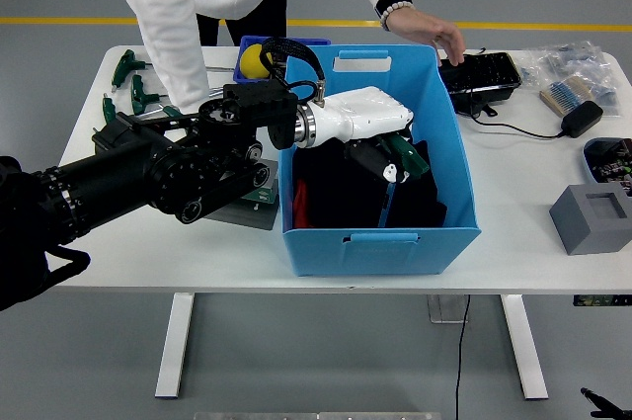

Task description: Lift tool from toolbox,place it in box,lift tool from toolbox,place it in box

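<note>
My left arm reaches from the left into the blue box (434, 232). My left hand (380, 138), white, is shut on a green-handled tool (405, 158), a T-handle driver whose blue shaft (386, 205) slants down onto the black cloth (341, 193) inside the box. The grey toolbox stand (255, 199) sits left of the box, mostly hidden behind my arm. Only the tip of my right hand is in view, at the bottom right corner.
A person in white stands at the far side; one hand (434, 30) hovers over a black tray (484, 74) right of the box. Green-handled tools (128, 69) lie far left. A yellow ball (256, 59) sits in a blue bin. A grey block (592, 217) is at right.
</note>
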### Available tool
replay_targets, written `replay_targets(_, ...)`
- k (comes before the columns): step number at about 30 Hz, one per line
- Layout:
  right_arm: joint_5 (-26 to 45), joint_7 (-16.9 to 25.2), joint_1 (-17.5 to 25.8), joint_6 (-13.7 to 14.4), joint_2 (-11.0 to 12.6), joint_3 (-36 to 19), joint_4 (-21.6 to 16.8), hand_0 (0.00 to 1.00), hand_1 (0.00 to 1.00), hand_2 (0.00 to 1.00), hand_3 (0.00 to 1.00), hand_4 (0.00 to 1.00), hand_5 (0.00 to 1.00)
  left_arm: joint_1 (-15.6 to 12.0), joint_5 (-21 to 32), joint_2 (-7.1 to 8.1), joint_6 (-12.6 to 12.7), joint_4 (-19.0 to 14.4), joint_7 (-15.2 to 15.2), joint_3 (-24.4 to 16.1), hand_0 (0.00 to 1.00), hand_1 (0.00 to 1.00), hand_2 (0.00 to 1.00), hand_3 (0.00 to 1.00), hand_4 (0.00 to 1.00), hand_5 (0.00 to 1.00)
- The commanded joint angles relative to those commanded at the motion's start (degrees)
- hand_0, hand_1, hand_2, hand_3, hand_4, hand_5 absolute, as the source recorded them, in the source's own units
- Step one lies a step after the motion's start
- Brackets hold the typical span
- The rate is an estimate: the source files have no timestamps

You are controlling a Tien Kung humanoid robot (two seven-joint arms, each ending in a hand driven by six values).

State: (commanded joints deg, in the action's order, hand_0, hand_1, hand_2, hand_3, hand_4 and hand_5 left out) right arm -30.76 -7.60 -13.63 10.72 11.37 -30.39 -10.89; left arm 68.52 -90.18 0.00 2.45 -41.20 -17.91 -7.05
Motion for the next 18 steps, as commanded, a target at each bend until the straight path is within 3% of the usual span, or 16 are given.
replay_targets(1,-0.2,0.0,0.0,0.0,0.0,-0.1,0.0,0.621,0.600,0.671,0.569,0.830,0.691,0.0,0.1,0.00,-0.2,0.5,0.0,0.5,0.345,0.262,0.326,0.389,0.796,0.688)
replay_targets(6,-0.6,-0.2,-0.1,-0.1,0.0,-0.3,-0.1,0.621,0.600,0.671,0.569,0.830,0.691,-0.1,0.7,0.00,0.2,2.1,-0.5,1.6,0.345,0.262,0.326,0.389,0.796,0.688)
replay_targets(7,-0.8,-0.2,-0.1,-0.1,0.0,-0.3,-0.1,0.621,0.600,0.670,0.569,0.830,0.690,-0.1,0.8,0.00,0.4,2.3,-0.6,1.8,0.459,0.427,0.526,0.544,0.850,0.684)
replay_targets(12,-1.1,-0.2,-0.2,-0.1,0.1,-0.4,-0.1,0.621,0.600,0.670,0.569,0.830,0.690,0.2,1.0,0.00,1.6,3.6,-1.4,1.8,0.459,0.427,0.526,0.544,0.850,0.684)
replay_targets(13,-1.2,-0.3,-0.2,-0.1,0.1,-0.5,-0.2,0.620,0.600,0.671,0.569,0.830,0.689,0.3,1.1,0.00,1.9,3.7,-1.7,1.7,0.545,0.545,0.639,0.615,0.913,0.689)
replay_targets(18,-1.9,-0.4,-0.4,-0.2,0.2,-0.8,-0.2,0.620,0.600,0.671,0.569,0.830,0.689,0.8,1.3,0.00,4.3,3.7,-3.1,0.5,0.545,0.545,0.639,0.615,0.913,0.689)
